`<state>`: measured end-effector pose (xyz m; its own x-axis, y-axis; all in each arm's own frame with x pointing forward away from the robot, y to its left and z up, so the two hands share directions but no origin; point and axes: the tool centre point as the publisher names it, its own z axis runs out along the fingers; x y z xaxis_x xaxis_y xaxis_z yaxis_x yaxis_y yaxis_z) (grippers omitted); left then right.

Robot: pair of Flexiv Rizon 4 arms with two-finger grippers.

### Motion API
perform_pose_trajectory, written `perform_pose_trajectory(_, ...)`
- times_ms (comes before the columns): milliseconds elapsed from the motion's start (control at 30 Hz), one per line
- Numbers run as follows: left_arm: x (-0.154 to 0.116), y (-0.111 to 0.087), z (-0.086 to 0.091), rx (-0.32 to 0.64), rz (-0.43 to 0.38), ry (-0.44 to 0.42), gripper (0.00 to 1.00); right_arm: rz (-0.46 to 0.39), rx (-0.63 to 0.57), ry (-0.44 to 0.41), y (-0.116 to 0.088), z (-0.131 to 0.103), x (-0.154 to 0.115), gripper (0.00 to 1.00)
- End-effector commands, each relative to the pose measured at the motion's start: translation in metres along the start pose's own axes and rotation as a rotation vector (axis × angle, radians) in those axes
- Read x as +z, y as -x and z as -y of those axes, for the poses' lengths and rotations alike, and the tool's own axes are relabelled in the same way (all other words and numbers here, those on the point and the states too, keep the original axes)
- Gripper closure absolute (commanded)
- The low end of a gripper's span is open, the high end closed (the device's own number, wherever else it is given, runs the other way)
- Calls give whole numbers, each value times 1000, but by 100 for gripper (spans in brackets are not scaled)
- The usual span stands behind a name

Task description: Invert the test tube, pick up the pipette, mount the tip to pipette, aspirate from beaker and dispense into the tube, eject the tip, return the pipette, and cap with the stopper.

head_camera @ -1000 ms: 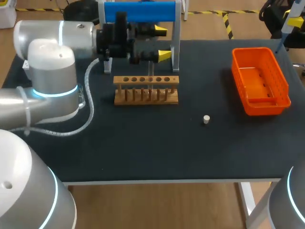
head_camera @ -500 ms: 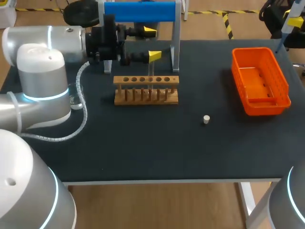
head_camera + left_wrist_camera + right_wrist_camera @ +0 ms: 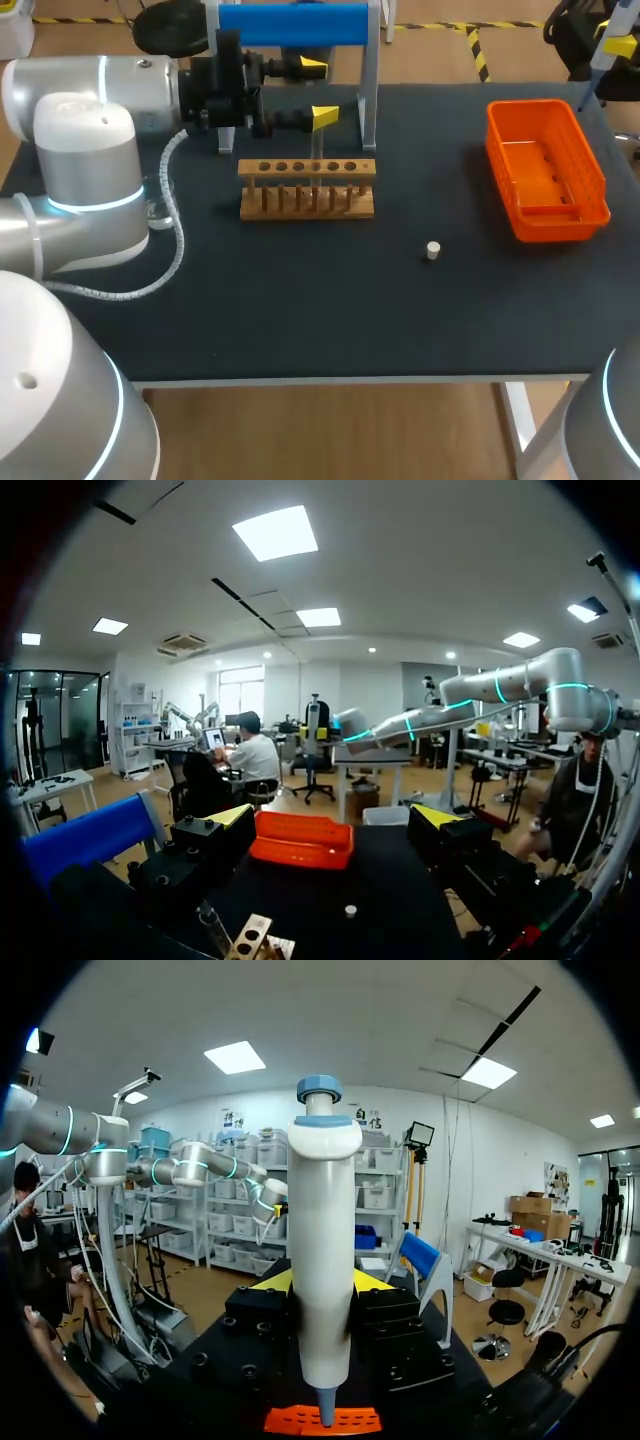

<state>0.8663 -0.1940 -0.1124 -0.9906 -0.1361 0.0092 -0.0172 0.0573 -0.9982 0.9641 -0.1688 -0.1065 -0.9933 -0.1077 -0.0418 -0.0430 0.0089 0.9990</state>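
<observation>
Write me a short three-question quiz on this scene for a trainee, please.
1. True or false: the small white cylindrical stopper lies inside the orange plastic basket.
2. What does the right gripper hold? A) nothing B) a white pipette with a blue cap C) that stopper
3. Fill in: the left gripper is ____ (open or shut).
Key: 1 false, it lies on the black table; 2 B; 3 open.
</observation>
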Motion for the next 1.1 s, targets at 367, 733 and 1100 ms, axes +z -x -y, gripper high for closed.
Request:
perform_pose_trajectory(367, -1, -1, 0, 1, 3, -1, 0, 8, -10, -1, -7, -5, 7, 100)
perform_pose_trajectory(733, -1, -1, 0, 1, 3, -1, 0, 80, 28, -12, -39, -8, 52, 100)
perform_pose_trajectory(1100, -1, -1, 0, 1, 3, -1, 0, 97, 79, 20, -65, -1, 107, 100)
